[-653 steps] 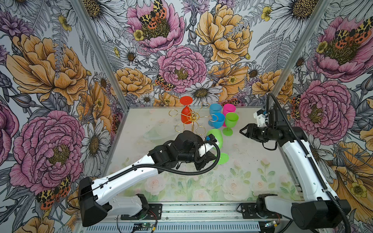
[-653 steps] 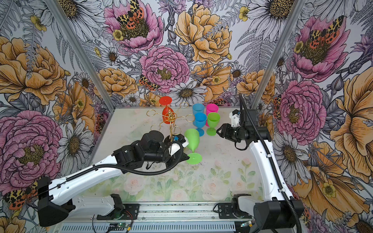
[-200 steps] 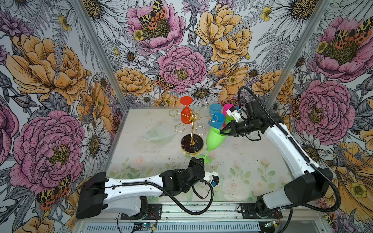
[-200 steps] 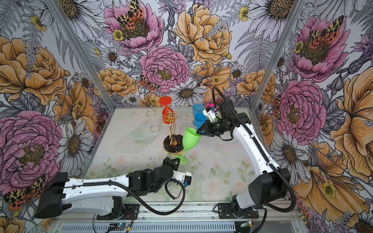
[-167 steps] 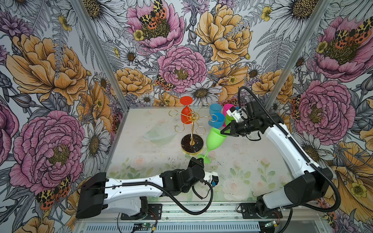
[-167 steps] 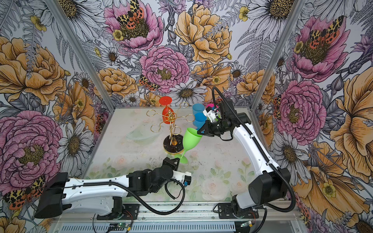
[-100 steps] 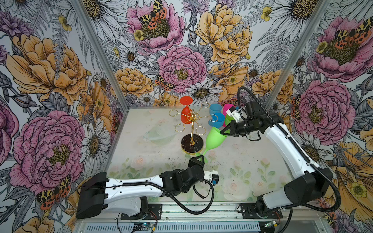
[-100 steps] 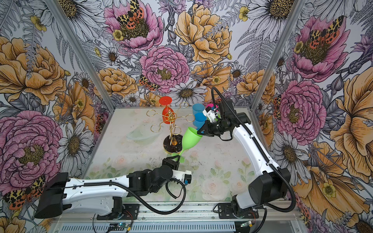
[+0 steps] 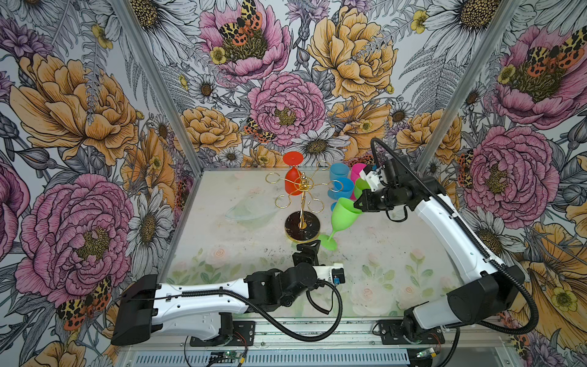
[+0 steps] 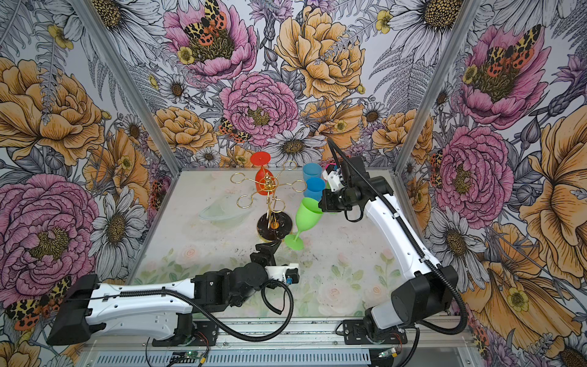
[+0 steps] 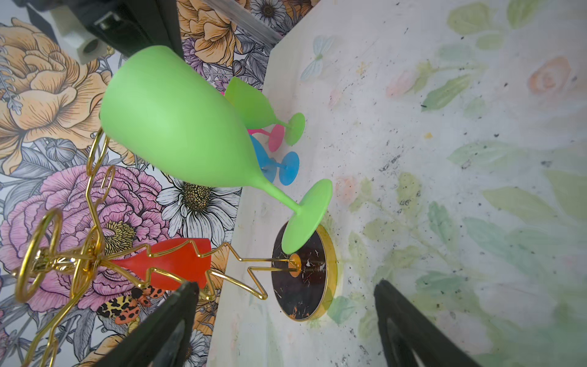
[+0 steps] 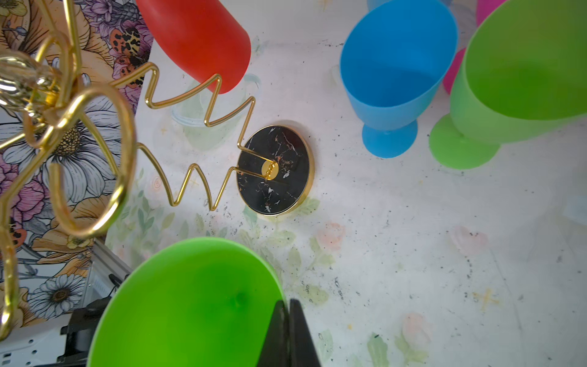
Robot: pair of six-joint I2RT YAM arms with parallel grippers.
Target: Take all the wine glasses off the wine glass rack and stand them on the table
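Your right gripper (image 9: 358,206) is clamped on the rim of the green wine glass (image 9: 344,216), one finger inside the bowl and one outside. The glass is off the wine glass rack (image 9: 302,184) and tilted, bowl up and right, foot (image 9: 328,243) down and left, just right of the rack's round base (image 9: 301,226). You cannot tell whether the foot's edge touches the table (image 9: 397,254).

The rack's near-right loop (image 9: 316,205) sits just left of the bowl, apart from it. A red wine glass (image 9: 293,185) hangs upside down on the rack's far side.

Right behind your right gripper stands a tight cluster: two blue glasses (image 9: 344,188), a pink one (image 9: 356,170) and a second green one (image 12: 521,79). That side is crowded up to the far wall.

Your left gripper (image 9: 308,249) hovers well above the table just near of the rack's base with its jaws spread wide, holding nothing, its tips close to the green foot.

Open tabletop lies near and right of the glass, and left of the rack out to the left wall.
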